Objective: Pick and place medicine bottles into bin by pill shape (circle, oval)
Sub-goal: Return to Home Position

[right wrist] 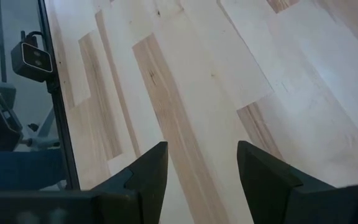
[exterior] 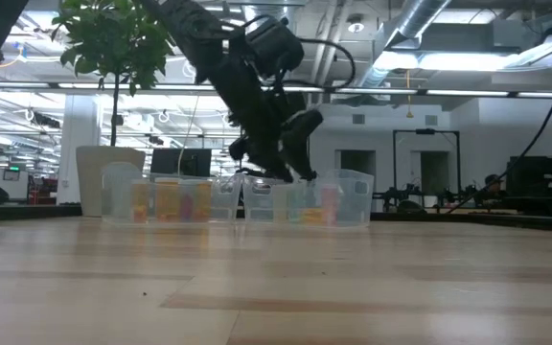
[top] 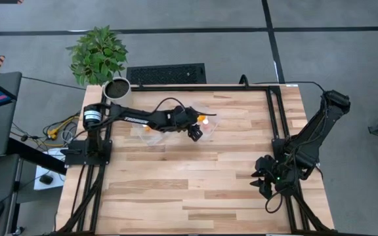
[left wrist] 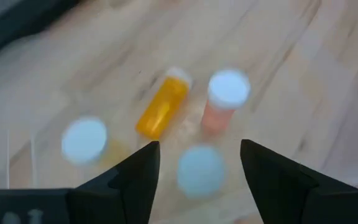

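Several small orange medicine bottles with white caps sit in a clear tray [top: 210, 117] at the far middle of the table. In the left wrist view one bottle [left wrist: 160, 109] lies on its side. Another bottle [left wrist: 227, 99] stands upright, and two more caps [left wrist: 84, 140] [left wrist: 201, 171] face up. My left gripper [left wrist: 199, 149] [top: 195, 132] hangs open and empty just above them, its fingers on either side of the nearest cap without touching it. In the low view it [exterior: 286, 172] is at the tray's rim height. My right gripper [right wrist: 201, 152] [top: 264, 180] waits open over bare wood at the table's right.
A second clear tray [top: 151, 133] lies left of the first; both trays show in the low view [exterior: 171, 201] [exterior: 329, 201] with coloured contents. A white plant pot [top: 117, 88] stands at the far left corner. A black frame rail [top: 275, 124] runs along the right side.
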Motion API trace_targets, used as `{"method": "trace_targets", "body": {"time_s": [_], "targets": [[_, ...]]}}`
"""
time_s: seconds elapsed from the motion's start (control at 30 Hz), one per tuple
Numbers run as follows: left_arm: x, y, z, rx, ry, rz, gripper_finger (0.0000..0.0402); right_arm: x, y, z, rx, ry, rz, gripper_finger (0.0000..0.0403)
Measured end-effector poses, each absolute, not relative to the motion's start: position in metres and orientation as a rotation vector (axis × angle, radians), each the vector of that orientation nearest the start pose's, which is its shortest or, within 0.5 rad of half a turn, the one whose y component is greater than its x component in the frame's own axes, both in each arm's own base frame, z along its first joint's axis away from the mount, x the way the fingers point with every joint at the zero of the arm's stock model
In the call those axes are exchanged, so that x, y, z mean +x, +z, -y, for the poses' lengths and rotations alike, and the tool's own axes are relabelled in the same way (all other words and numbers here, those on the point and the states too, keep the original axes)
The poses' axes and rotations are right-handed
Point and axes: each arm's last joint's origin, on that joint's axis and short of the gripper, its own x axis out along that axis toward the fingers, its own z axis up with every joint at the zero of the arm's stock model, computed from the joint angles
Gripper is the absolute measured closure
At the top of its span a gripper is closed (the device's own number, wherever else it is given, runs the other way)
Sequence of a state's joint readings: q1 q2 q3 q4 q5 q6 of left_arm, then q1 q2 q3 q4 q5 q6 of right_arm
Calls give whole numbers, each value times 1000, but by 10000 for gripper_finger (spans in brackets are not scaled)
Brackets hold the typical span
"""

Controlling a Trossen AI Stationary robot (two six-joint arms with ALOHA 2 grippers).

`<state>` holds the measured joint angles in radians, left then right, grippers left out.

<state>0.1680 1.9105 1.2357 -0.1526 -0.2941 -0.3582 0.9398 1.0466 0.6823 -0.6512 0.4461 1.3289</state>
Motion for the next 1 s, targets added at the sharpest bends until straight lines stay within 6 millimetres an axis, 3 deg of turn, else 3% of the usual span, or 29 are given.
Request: {"method": "trace_targets", "body": {"time_s": [0.17, 0.57, 0.8, 0.93, 1.0], "targets": [[397, 200, -73, -271, 570, -741, 180, 121, 221, -144, 581, -130, -895, 202], [397, 265, -46, -271, 497, -702, 179, 121, 229, -138, 557, -82, -861, 202], [376, 343, -30, -275, 340, -546, 179, 113, 279, -90, 490, 15, -650, 202], [336, 392, -26, -230, 272, -431, 179, 93, 308, -53, 420, 44, -431, 202], [311, 406, -26, -200, 265, -405, 179, 78, 316, -35, 383, 18, -323, 202]]}}
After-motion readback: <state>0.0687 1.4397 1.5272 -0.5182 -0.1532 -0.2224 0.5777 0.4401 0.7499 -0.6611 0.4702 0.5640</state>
